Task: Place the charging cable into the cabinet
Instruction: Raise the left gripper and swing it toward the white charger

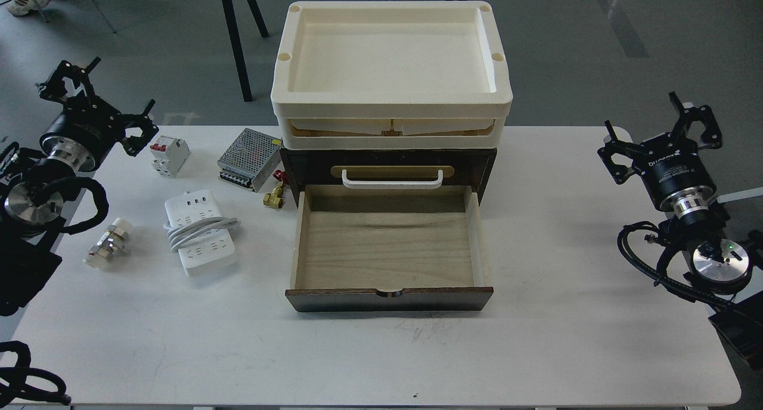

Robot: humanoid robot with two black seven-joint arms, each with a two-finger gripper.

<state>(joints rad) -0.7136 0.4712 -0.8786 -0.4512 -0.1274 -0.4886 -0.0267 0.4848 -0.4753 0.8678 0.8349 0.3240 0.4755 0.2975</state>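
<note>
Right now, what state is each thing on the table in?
Drawer: pulled open, nothing inside.
Charging cable: flat on the table, cord wrapped around it.
Tray: on top of the cabinet, nothing in it.
Left gripper: open, holding nothing.
Right gripper: open, holding nothing.

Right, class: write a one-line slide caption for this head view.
Charging cable lies on the white table left of the cabinet, whose drawer is open and empty.
</note>
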